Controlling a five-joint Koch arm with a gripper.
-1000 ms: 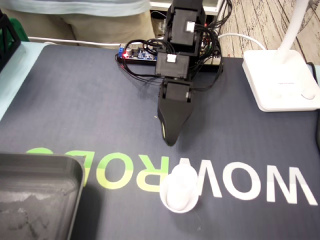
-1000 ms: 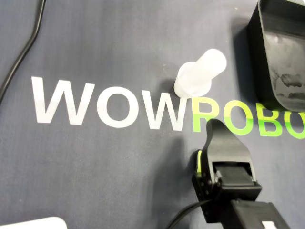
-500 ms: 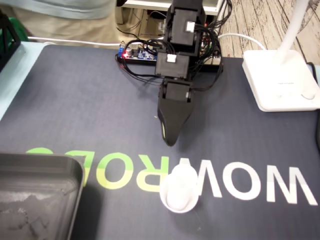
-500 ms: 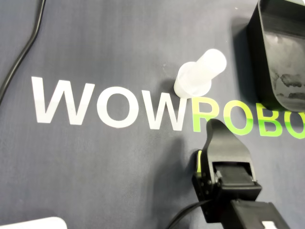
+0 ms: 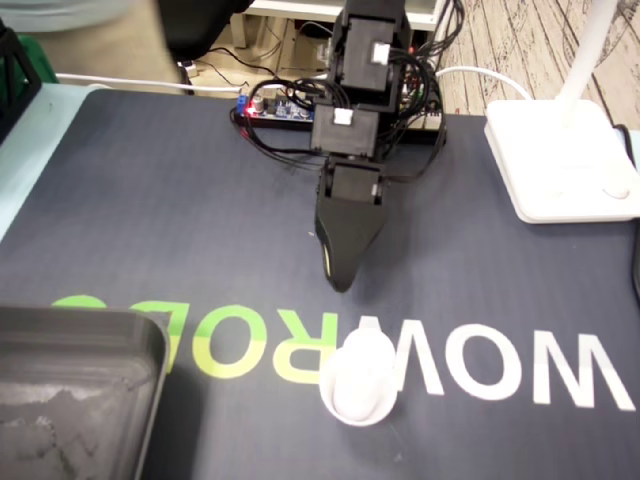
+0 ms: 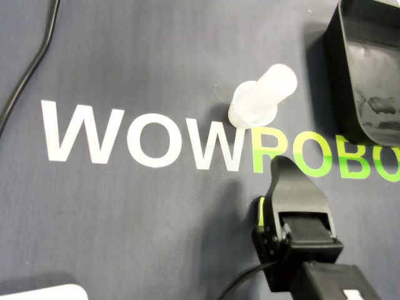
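- While the arm hung low over the dark mat (image 5: pixel 150 200) that covered the worktop, we found the tool (image 5: pixel 341 285) pointing down and tapering to a single black tip in both views. We could not tell whether its jaws were together or apart.
- We saw the white bottle (image 6: pixel 259 100) standing upright on the mat's printed letters, at the spot where the white lettering gave way to the green. It was near the tool's tip but clearly apart from it, and nothing touched it.
- A black tray (image 5: pixel 90 325) lay well off to one side, and a white lamp base (image 5: pixel 555 165) sat at the far corner.
- We judged the bottle to be light, stiff, thin-walled plastic with a smooth, somewhat slippery skin. It seemed narrow and tall enough to tip at a nudge.
- We thought the best hold was across the round body, about halfway up. The jaws needed to straddle it squarely before closing, so that neither pad pushed it over.
- We expected a gentle squeeze to be enough, since a hard one could make it pop out.
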